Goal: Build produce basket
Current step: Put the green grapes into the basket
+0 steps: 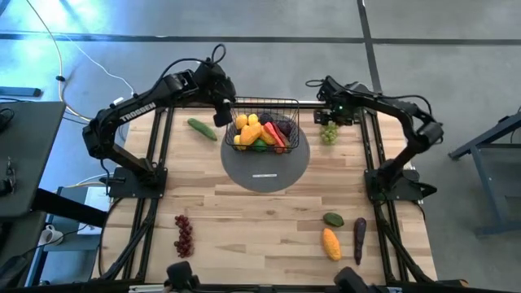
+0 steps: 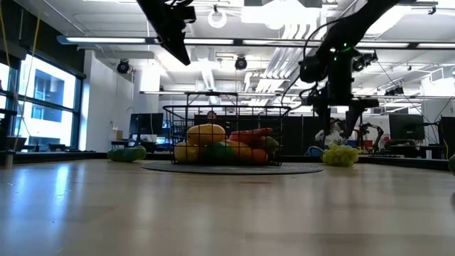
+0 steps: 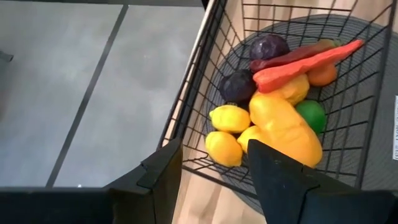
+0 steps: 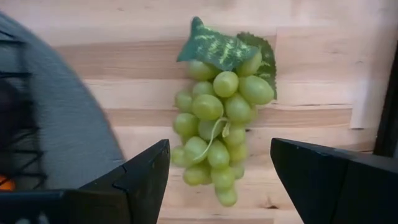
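Sitting on the grey round mat (image 1: 264, 169) at the far middle of the table (image 1: 244, 220), your basket (image 1: 264, 122) already holds lemons (image 3: 229, 118), plums (image 3: 268, 46) and a carrot (image 3: 308, 61). Your left end effector (image 1: 226, 114) hangs over its left rim, fingers apart and empty. Your right end effector (image 4: 217, 180) hovers with fingers spread above the green grapes (image 1: 329, 133), just right of the mat. A cucumber (image 1: 202, 128) lies left of the basket; red grapes (image 1: 184, 233), a mango (image 1: 330, 242) and an eggplant (image 1: 359, 234) wait along the near edge.

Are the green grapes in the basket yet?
No, the green grapes lie on the bare wood table beside the basket, under the open right hand.
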Tool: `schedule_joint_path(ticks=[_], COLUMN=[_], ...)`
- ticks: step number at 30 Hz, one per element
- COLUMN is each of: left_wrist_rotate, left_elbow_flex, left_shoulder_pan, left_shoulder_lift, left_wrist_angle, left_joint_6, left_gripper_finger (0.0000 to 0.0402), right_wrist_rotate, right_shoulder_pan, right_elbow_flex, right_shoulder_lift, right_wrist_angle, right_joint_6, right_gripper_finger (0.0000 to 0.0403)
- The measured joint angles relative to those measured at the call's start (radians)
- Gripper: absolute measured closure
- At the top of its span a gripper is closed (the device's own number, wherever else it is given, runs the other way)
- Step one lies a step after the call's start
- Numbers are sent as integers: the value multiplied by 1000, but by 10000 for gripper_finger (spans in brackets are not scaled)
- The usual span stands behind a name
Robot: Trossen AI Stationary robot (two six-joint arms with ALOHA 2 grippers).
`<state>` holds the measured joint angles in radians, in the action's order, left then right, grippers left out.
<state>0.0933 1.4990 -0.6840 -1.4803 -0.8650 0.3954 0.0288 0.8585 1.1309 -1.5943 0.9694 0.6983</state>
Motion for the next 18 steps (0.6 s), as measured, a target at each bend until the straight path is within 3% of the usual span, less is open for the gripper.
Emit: schedule_joint_path(ticks=[14, 18], left_wrist_rotate=[0, -1], left_elbow_flex=[0, 0], left_shoulder_pan=[-25, -25], left_shoulder_lift=[0, 0], left_wrist_angle=[-2, -2], left_joint_6=[-27, -27], left_gripper_finger=[232, 232], right_wrist_rotate=[16, 18], right_shoulder_pan=[4, 8], right_elbow_flex=[1, 1], right_shoulder_lift=[-209, -225], right_wrist_angle=[-61, -62], right_joint_6=[2, 0], right_gripper_finger=[143, 167])
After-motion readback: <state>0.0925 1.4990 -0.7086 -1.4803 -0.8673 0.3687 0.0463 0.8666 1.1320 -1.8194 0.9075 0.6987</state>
